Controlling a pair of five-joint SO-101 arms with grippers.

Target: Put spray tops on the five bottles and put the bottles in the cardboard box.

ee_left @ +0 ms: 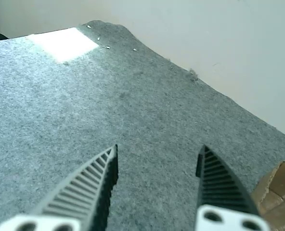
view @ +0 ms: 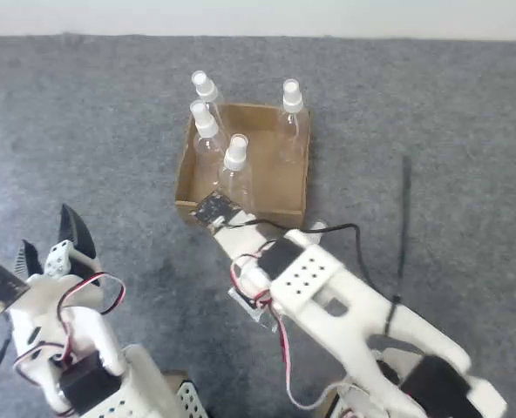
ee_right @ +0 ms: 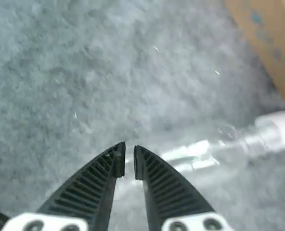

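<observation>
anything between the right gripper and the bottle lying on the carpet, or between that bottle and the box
Nothing visible. The right gripper sits right at the lying bottle, and only bare carpet lies between it and the cardboard box. The box's wall is the one thing to lift over.

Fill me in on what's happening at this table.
Two robot arms are packing spray bottles. Four bottles with spray tops stand at the cardboard box, at least three of them inside it. The fifth bottle, top already on, lies on the grey carpet beside the box, with the right gripper closed at its base end. The left gripper hovers open, holding nothing.
</observation>
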